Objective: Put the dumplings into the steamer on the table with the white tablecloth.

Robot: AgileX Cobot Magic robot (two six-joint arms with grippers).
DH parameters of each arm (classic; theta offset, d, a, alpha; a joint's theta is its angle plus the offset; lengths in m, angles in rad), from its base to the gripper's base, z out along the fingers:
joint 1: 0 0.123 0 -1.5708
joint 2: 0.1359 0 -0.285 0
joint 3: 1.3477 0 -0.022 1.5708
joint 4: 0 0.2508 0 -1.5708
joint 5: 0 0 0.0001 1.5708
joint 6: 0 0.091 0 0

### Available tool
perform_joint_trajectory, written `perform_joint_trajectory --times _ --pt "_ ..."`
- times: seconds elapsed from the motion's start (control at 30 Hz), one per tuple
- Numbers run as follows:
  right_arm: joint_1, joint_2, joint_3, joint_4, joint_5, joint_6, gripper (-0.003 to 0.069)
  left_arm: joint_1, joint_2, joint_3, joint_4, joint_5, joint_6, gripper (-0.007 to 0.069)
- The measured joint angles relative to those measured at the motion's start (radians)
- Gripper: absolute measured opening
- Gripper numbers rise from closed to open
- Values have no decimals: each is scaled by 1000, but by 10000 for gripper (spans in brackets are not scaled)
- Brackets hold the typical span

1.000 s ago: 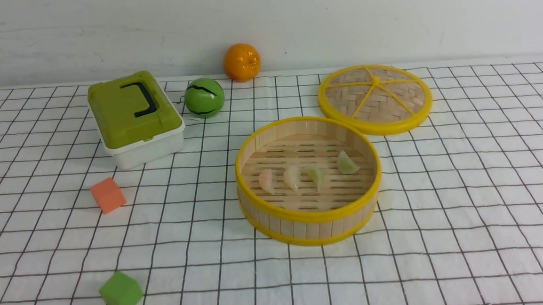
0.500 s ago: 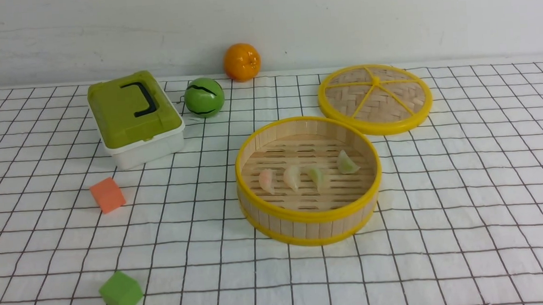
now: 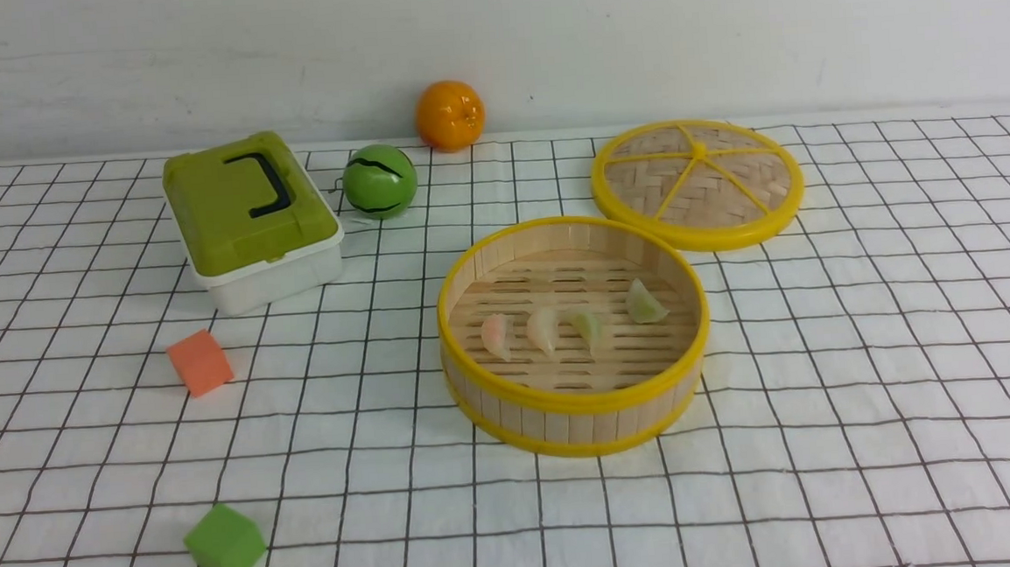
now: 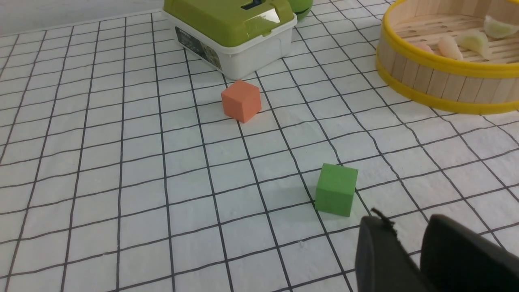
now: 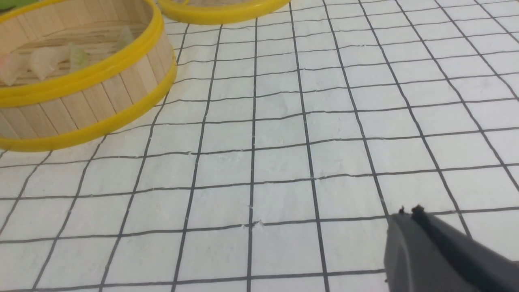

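Front view: four translucent crescent dumplings [image 3: 569,324], pinkish, whitish and pale green, are lying inside the steamer [image 3: 578,399]. Left gripper [image 4: 409,247] jaws are sitting slightly apart; right gripper [image 5: 409,227] jaws are pressing together.

tablecloth [image 3: 868,340]: white, thin black grid | steamer [image 3: 578,402]: pale wood strips, yellow rims | dumplings [image 3: 573,323] inside steamer: pinkish, whitish, pale green | lid [image 3: 697,182] behind steamer: woven tan, yellow rim and spokes | cubes left of steamer: orange [image 3: 200,362], green [image 3: 224,543]

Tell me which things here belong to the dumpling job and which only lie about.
Belong: four dumplings, steamer, lid, tablecloth.
Lying about: green box, green ball, orange, orange cube, green cube.
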State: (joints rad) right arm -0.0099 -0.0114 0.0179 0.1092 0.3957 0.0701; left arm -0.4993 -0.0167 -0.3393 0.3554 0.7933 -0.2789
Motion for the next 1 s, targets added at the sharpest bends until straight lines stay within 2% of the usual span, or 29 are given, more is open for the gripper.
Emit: perform_joint_trajectory --times 0.37,0.5,0.57,0.7,0.77,0.87,0.93,1.0 --pt "0 0 0 0 1 0 -6 0 0 0 1 37 0 165" --pt "0 0 0 0 1 0 -3 58 0 18 6 126 8 165" --pt "0 0 0 0 1 0 -1 134 0 40 6 208 36 165" --pt "0 0 0 0 1 0 1 205 0 58 5 226 66 166" --pt "0 0 0 0 1 0 3 231 0 58 -3 187 75 166" --pt "0 0 0 0 2 0 5 254 0 60 -27 4 77 166" --pt "0 0 0 0 2 0 6 259 0 81 -38 -209 79 166" --pt "0 0 0 0 2 0 6 259 0 95 -43 -262 79 166"
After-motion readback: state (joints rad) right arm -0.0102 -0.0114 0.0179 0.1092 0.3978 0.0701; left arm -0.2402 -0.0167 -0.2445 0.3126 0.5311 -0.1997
